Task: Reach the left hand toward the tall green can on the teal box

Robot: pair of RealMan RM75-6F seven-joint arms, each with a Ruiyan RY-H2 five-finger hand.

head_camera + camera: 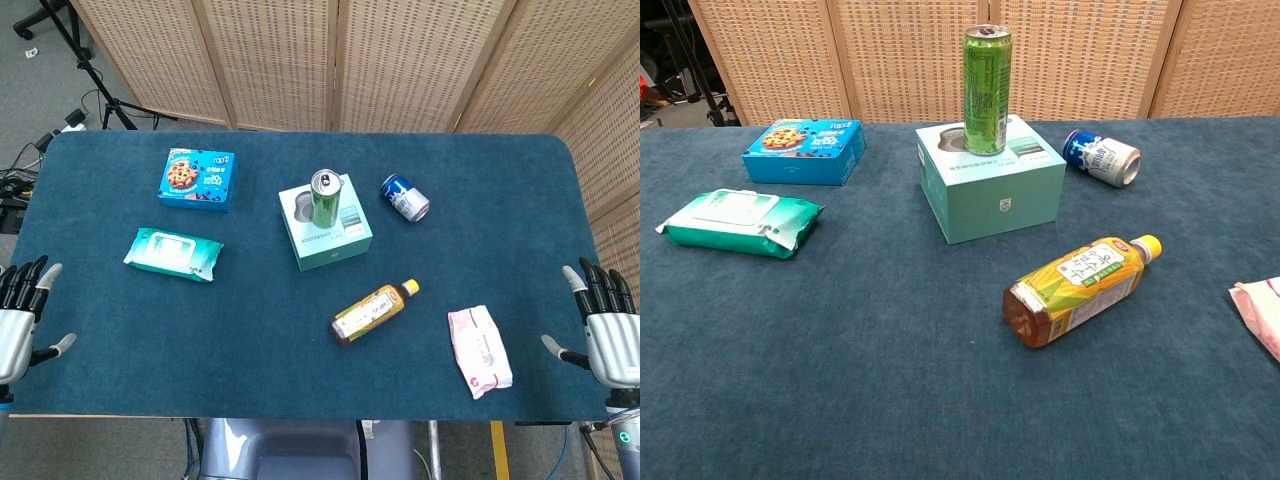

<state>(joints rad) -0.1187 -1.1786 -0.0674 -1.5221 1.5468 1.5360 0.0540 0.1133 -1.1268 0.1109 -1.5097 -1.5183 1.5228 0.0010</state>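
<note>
Head view. A blue-carpeted table (300,330) is seen from above, backed by wicker screen panels (400,60). The tall green can (326,198) stands upright on the far part of the teal box (325,224), near the table's centre. To the right of the box, a blue and white can (405,197) lies on its side. Nearer and slightly right, a bottle of amber drink with a yellow cap (374,312) lies tilted, and a pink and white packet (479,350) is placed to its right. At far left, a blue cookie box (197,179) is laid flat; a green pack of wet wipes (173,254) lies nearer than it. The left hand (20,322) is held at the near left edge of the table, released, its fingers spread and grasping nothing, well apart from the can. The right hand (606,327) is held at the near right edge, likewise released with fingers spread.

Chest view. The tall green can (986,90) is seen upright on the teal box (990,187), touching its top face. The cookie box (804,151) and wet wipes (740,222) lie to the left, the blue and white can (1101,158) to the right, and the bottle (1077,289) nearer. Only a corner of the pink packet (1260,312) is shown at the right edge. Neither hand is shown here.
</note>
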